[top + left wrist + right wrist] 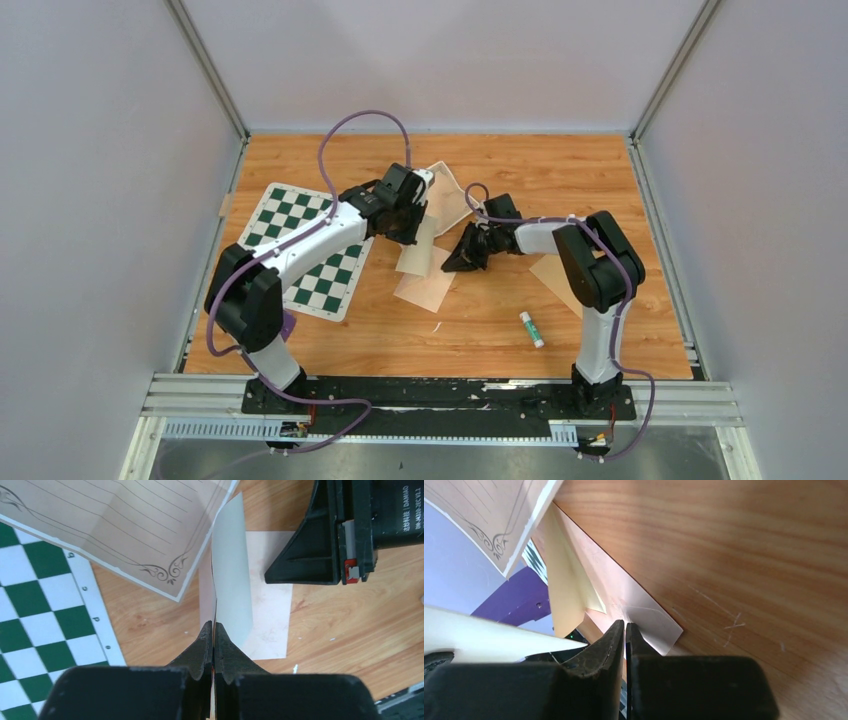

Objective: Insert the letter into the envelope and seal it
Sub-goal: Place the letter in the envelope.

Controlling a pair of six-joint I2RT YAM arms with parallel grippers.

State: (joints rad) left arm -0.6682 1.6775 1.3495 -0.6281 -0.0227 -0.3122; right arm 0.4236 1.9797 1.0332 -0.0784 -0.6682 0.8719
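Left fingers [200, 650] pinch the raised pale flap [232, 580] of the tan paper envelope [270, 615], right fingers [609, 645] narrow to a slit at its edge, grip unclear, and the cream ornate-bordered letter [125, 525] lies skewed just beyond the envelope's far corner, nearer the left arm.

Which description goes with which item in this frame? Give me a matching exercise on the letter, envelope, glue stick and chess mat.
Items:
1. letter
2. envelope
3. glue stick
4. chess mat

Descriptions:
A. green and white squares, lying under the left arm
B. flap stood up and pinched in the left gripper
C. lying on bare wood near the right arm's base
D. creased, lined, with an ornate printed border

Pairs: 1-D, 2-B, 3-C, 4-A
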